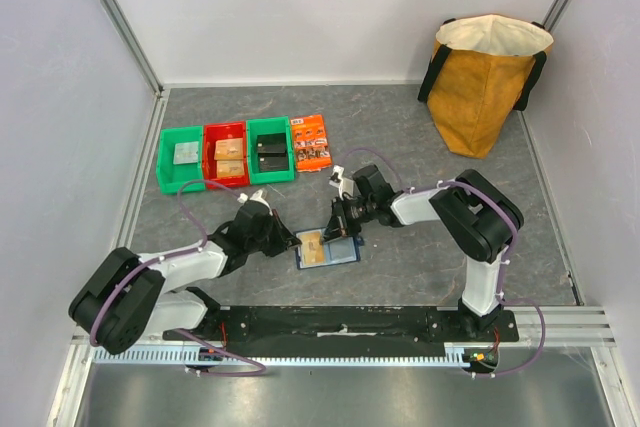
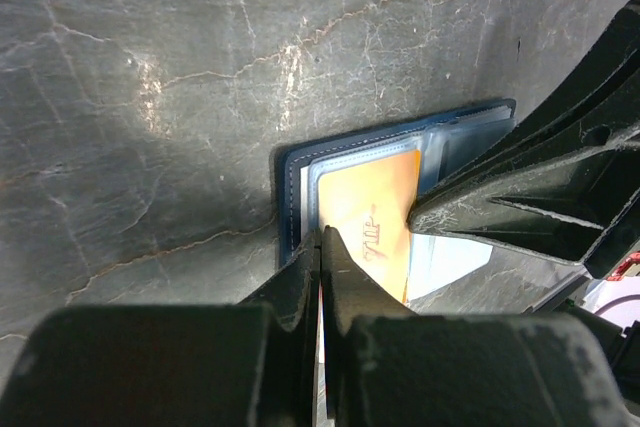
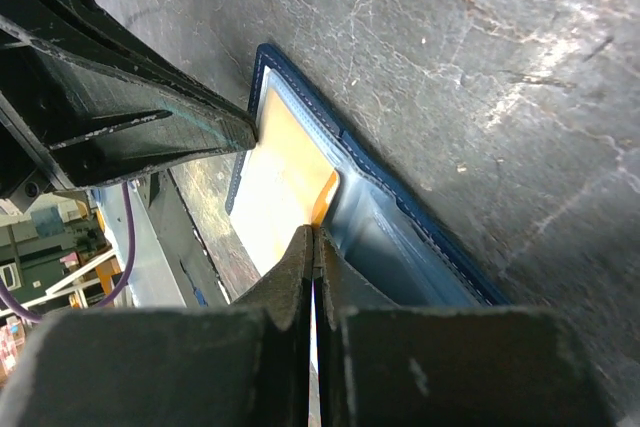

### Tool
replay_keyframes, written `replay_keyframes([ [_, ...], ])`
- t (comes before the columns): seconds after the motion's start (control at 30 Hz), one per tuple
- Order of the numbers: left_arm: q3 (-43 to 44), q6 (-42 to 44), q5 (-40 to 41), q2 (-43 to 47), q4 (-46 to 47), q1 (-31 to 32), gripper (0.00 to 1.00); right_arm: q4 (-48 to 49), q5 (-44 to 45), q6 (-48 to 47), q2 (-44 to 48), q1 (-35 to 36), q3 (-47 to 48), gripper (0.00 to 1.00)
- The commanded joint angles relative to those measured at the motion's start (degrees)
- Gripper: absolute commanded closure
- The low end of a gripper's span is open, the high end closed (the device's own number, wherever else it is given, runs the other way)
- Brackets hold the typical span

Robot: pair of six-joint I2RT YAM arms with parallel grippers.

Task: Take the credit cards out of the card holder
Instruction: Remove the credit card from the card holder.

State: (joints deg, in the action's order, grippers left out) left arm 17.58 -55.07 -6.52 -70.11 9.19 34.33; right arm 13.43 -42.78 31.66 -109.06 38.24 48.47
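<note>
- Card holder (image 1: 345,251): navy, lying open and flat on the table (image 1: 420,127), at the centre of the top view.
- Tan-gold card (image 2: 375,212): seated in the clear sleeve on the holder's 9 o'clock half. How far it has slid out cannot be told.
- Left gripper (image 1: 290,240): fingers pressed together, tips at the holder's 9 o'clock edge. Whether they pinch the sleeve cannot be told.
- Right gripper (image 1: 338,233): reaching in from 1 o'clock, fingers closed at the card's corner. A hold on the card is not confirmed.
- Hazard: the whole holder drags along with the card if the left tips slip.
- Hazard: the right fingers may nip sleeve and card together, jamming the card.
- Hazard: the two sets of fingertips work close together and could collide.
</note>
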Motion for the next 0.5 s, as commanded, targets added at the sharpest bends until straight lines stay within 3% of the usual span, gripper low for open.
replay_keyframes([
  [0.0,-0.8,-0.8,1.7,-2.8,-4.1,-1.0,0.98,-2.8,1.9,-1.3,1.2,-1.7,-0.5,1.00],
  [0.3,-1.2,-0.6,1.3,-1.3,-4.7,-1.4,0.98,-2.9,1.7,-0.2,2.1,-2.5,-0.7,1.00],
  [0.47,-1.3,-0.6,1.1,-1.3,-4.7,-1.3,0.98,-0.2,-0.1,2.1,1.6,-2.5,-0.9,0.82],
])
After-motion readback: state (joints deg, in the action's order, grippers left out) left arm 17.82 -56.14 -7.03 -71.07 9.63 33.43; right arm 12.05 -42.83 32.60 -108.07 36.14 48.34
